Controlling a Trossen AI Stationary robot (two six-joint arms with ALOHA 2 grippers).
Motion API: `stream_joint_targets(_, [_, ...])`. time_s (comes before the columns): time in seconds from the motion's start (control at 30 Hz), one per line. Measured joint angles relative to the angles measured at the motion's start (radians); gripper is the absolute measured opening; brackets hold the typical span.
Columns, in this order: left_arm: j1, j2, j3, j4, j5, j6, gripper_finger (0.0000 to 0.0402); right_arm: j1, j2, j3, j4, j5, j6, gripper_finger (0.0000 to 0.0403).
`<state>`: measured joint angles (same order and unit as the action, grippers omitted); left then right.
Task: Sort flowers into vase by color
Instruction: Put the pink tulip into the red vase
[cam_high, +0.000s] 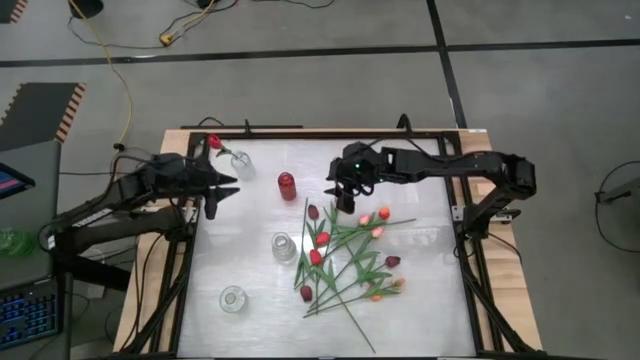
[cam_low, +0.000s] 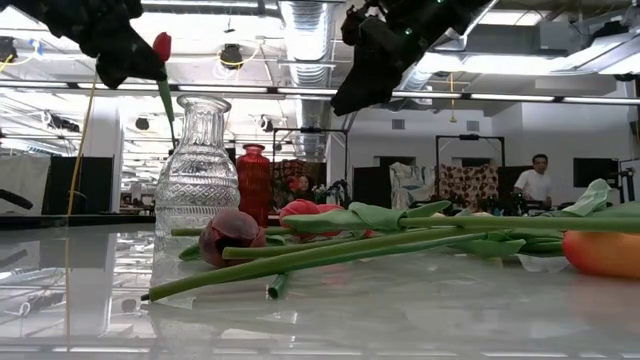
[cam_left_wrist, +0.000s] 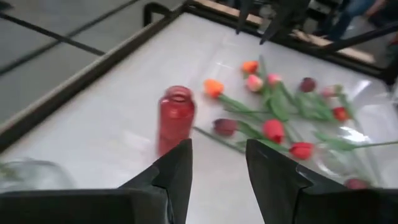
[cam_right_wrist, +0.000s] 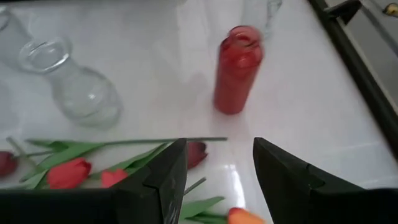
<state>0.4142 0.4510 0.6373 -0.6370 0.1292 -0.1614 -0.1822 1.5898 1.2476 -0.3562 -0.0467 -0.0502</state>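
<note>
Four vases stand on the white table (cam_high: 420, 300) in the high view: a red bottle vase (cam_high: 287, 186) near the middle, a clear vase (cam_high: 241, 163) at the far left holding one red tulip (cam_high: 214, 142), a clear cut-glass vase (cam_high: 284, 247) touching the loose pile, and a clear vase (cam_high: 232, 298) near the front left; the last three hold nothing but the one tulip named; about a dozen loose tulips (cam_high: 345, 260) lie flat right of centre, heads red, orange-pink and dark maroon; the left gripper (cam_high: 222, 190) hovers close by the far-left vase, and the right gripper (cam_high: 344, 203) hangs over the far end of the pile.

One cut-glass vase (cam_low: 197, 172) stands empty in the low view, the red bottle vase (cam_low: 254, 184) behind it; a maroon tulip head (cam_low: 229, 236) lies just in front, stems stretching right; a red tulip (cam_low: 161, 47) shows high at the left.

Two spread fingers (cam_left_wrist: 176, 174) of the left gripper (cam_left_wrist: 217, 175) show in the left wrist view, holding nothing; the red bottle vase and the tulips (cam_left_wrist: 280, 109) are beyond.

Two fingers (cam_right_wrist: 168, 177) of the right gripper (cam_right_wrist: 214, 180) stand apart and empty in the right wrist view, over a maroon tulip (cam_right_wrist: 196, 152); the red bottle vase (cam_right_wrist: 236, 68) and a clear vase (cam_right_wrist: 78, 84) are both empty.
</note>
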Motion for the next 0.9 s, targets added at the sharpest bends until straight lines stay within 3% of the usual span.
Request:
stream_joint_targets(0.3, [-0.154, 0.107, -0.120, 0.298, 0.007, -0.058, 0.0126, 0.083, -0.001, 0.000, -0.121, 0.000, 0.005, 0.0209])
stream_joint_targets(0.53, [-0.248, 0.206, -0.122, 0.389, -0.011, -0.061, 0.0126, 0.124, -0.001, 0.000, -0.310, 0.001, 0.153, 0.0209])
stream_joint_targets(0.73, [-0.304, 0.283, -0.122, 0.467, -0.012, -0.061, 0.0126, 0.155, -0.001, 0.000, -0.496, 0.001, 0.155, 0.0209])
stream_joint_targets(0.9, [-0.337, 0.346, -0.122, 0.516, -0.045, -0.062, 0.0126, 0.168, -0.001, 0.000, -0.522, 0.002, 0.151, 0.0209])
